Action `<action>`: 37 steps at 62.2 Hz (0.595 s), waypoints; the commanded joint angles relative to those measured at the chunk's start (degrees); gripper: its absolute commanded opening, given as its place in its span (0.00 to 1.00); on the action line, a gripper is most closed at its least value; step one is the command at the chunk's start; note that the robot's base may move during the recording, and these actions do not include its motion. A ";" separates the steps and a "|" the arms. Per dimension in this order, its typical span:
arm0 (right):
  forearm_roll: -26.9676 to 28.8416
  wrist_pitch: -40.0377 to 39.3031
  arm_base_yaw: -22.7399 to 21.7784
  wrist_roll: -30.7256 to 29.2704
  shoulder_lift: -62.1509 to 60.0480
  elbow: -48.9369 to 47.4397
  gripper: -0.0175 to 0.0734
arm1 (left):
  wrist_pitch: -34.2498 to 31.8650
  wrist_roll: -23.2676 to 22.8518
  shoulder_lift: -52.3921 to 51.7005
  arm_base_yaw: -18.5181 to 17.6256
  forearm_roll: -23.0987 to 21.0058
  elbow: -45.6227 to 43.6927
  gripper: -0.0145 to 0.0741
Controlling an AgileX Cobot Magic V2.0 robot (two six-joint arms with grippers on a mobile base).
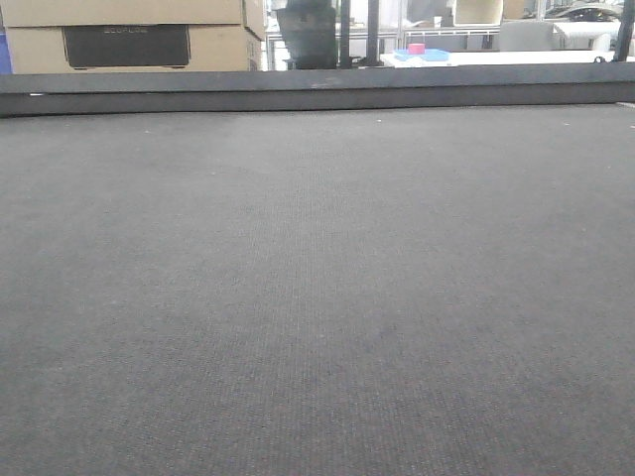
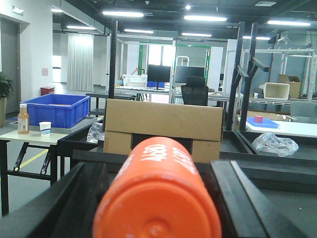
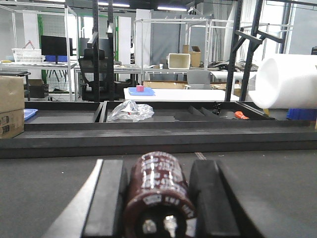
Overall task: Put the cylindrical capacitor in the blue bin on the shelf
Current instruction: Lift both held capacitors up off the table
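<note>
Right gripper (image 3: 158, 171) is clamping the cylindrical capacitor (image 3: 157, 193) — print unreadable; left gripper (image 2: 158, 171) is gripping an orange cylinder (image 2: 158, 198), lettering blurred, base cropped.

Ahead of the right gripper (image 3: 158, 171), grey tabletop (image 3: 277, 188) lies open up to a raised dark rail (image 3: 148, 136) crossing its far edge; cardboard boxes (image 1: 129, 35) stand beyond, far left.

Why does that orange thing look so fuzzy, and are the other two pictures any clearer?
Left wrist view: the orange cylinder is too near the lens and blurs, the room behind is sharp, the ceiling lights glare. Right wrist view: the capacitor is soft at its near end, the white roll washed out. Front view: flat, dim light on the grey mat.
</note>
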 commanded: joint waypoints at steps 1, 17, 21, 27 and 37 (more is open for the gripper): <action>-0.11 -1.63 -0.11 -0.25 -0.32 -0.02 0.01 | -1.21 -0.05 -0.24 0.01 -0.32 0.10 0.04; -0.11 -1.63 -0.11 -0.25 -0.32 -0.02 0.01 | -1.21 -0.05 -0.24 0.01 -0.32 0.10 0.04; -0.11 -1.63 -0.11 -0.25 -0.32 -0.02 0.01 | -1.21 -0.05 -0.24 0.01 -0.32 0.10 0.04; -0.11 -1.63 -0.11 -0.25 -0.32 -0.02 0.01 | -1.21 -0.05 -0.24 0.01 -0.32 0.10 0.04; -0.11 -1.76 -0.11 -0.25 -0.32 -0.02 0.01 | -1.21 -0.05 -0.24 0.01 -0.32 0.10 0.04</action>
